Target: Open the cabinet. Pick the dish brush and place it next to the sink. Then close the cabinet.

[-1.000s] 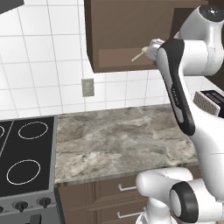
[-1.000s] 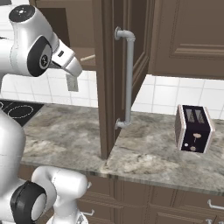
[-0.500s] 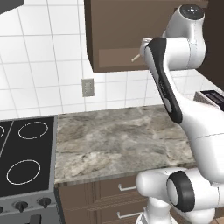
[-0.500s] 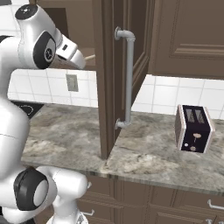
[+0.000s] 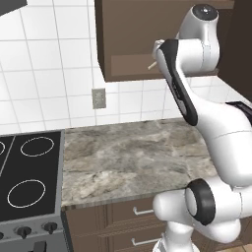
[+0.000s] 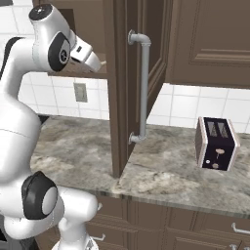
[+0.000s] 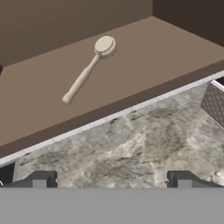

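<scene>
Jaws wide, clear of dish brush [image 7: 89, 70] on cabinet [image 7: 144, 57] shelf.

Home kitchen, rendered. Signs: dark brown wall cabinet [image 6: 128, 88] w/ raised-panel door swung open, long vertical silver handle [image 6: 143, 88]; more cabinets [image 6: 210, 41] same style to the right. Grey-brown marbled stone counter [image 5: 128, 155] over lower drawers [image 5: 135, 212] w/ short horizontal handles. White square-tile backsplash [image 5: 44, 83] w/ a wall outlet [image 5: 99, 98] set in it. Black glass cooktop [image 5: 27, 179] w/ ring burners at left, knobs [image 5: 34, 229] on its front edge. Dark toaster [image 6: 216, 143] stands on the counter at right. Dish brush [image 7: 89, 69] lying flat on cabinet's bottom shelf [image 7: 144, 57], in hand view.
</scene>
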Available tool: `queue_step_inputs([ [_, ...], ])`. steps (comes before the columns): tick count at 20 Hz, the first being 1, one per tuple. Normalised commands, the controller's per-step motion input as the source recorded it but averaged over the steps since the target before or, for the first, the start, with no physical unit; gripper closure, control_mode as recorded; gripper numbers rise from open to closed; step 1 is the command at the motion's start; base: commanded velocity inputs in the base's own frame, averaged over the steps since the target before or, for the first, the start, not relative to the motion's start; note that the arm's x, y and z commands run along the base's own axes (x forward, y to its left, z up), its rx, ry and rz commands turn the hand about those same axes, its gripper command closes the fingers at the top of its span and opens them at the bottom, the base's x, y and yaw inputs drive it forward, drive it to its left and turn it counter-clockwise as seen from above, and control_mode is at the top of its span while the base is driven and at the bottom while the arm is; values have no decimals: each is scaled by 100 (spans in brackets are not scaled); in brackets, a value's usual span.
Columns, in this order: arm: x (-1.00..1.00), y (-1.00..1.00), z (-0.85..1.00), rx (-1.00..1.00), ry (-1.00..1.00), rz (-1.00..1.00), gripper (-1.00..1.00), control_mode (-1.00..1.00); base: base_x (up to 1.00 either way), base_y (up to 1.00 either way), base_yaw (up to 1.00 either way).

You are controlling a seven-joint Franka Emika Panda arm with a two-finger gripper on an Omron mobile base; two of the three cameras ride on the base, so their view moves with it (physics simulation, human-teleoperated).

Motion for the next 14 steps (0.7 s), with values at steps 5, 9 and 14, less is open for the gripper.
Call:
queue_step_inputs([
  [5,36,0,0,0,-1,0,-100,-100,0,0,0],
  [9,33,0,0,0,-1,0,-100,-100,0,0,0],
  [14,38,0,0,0,0,0,-100,-100,0,0,0],
])
